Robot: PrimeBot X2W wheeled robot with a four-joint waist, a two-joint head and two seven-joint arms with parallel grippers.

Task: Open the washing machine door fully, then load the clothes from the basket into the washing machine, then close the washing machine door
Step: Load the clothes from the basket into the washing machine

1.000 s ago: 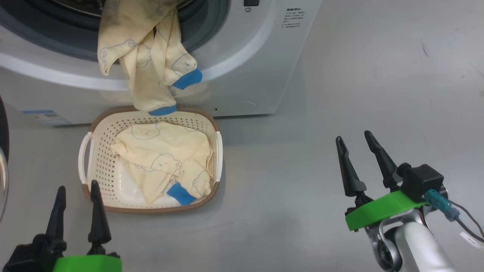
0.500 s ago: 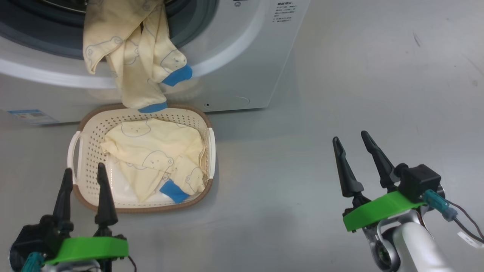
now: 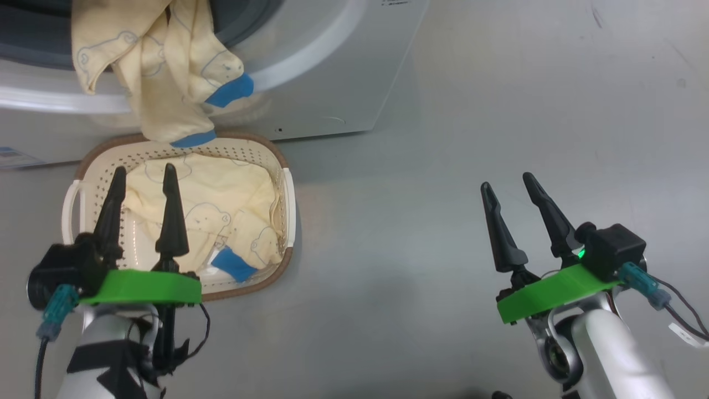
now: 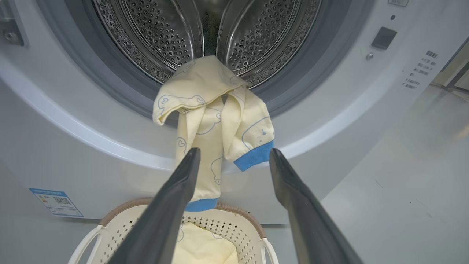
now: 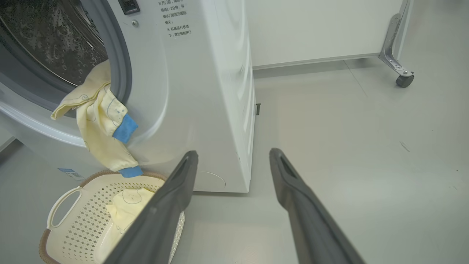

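The white washing machine (image 3: pixel 332 83) stands open, its metal drum (image 4: pixel 165 33) bare inside. One piece of the pale yellow clothes (image 4: pixel 212 121) hangs out over the drum's lip, and its blue cuffs dangle just above the basket (image 3: pixel 288 205). More clothes (image 3: pixel 221 205) lie in the cream basket on the floor in front of the machine. My left gripper (image 3: pixel 143 169) is open above the basket's left part, fingers pointing at the hanging garment, holding nothing. My right gripper (image 3: pixel 507 181) is open over bare floor to the right. The washing machine door is out of view.
Grey floor stretches to the right of the machine (image 5: pixel 205 91). A white panel on a metal bracket with a caster wheel (image 5: pixel 405 79) stands far back on the right. A blue sticker (image 4: pixel 55 201) marks the machine's lower left front.
The head camera has shifted, sliding machine and basket up and left in the picture. My left gripper has moved from beside the basket's near corner to over its left part. Both stay open.
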